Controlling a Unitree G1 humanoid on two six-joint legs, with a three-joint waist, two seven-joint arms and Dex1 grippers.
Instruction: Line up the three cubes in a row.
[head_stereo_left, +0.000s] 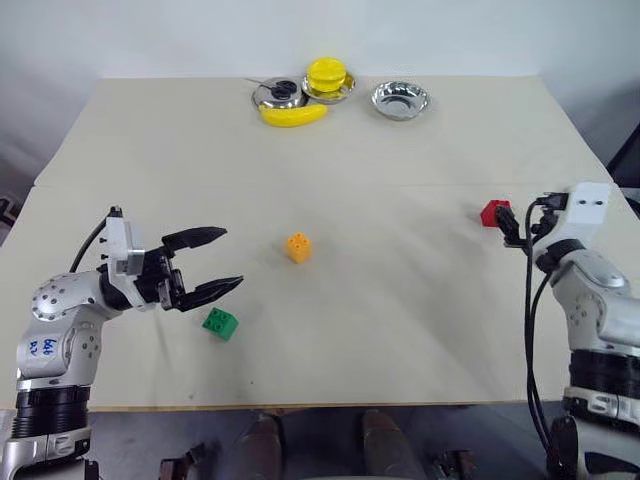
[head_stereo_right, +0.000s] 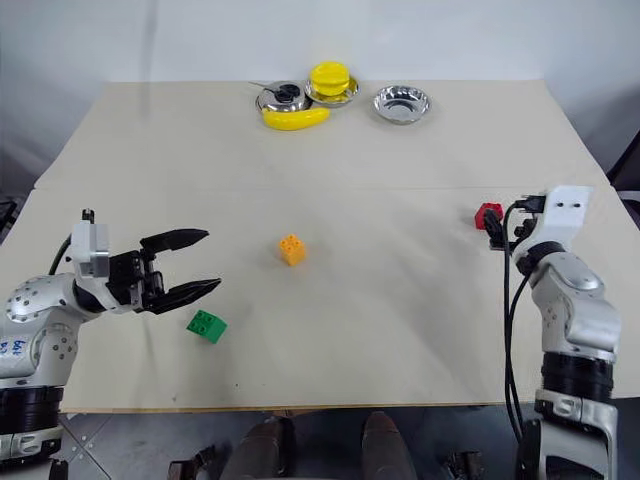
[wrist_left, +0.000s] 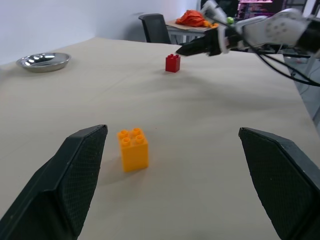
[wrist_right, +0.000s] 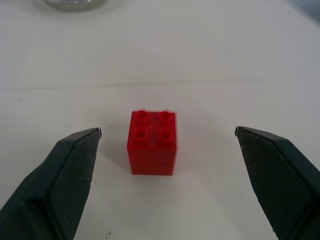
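I see the small red studded plastic cube (wrist_right: 152, 142) at the table's right, ahead of my right gripper (wrist_right: 167, 132), jaws spread wide, not touching. The orange-yellow studded cube (head_stereo_left: 298, 247) sits mid-table; the green studded cube (head_stereo_left: 220, 323) lies just beside my wide-open, empty left gripper (head_stereo_left: 226, 260).

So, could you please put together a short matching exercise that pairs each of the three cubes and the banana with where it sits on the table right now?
Things:
1. red cube
2. green cube
3. orange-yellow cube
4. banana

Places:
A. near the table's middle, standing alone
B. at the far edge, beside the metal dishes
C. just ahead of the open right hand, between its fingers' line
D. near the front edge, just below the open left hand

Pairs: 1-C, 2-D, 3-A, 4-B
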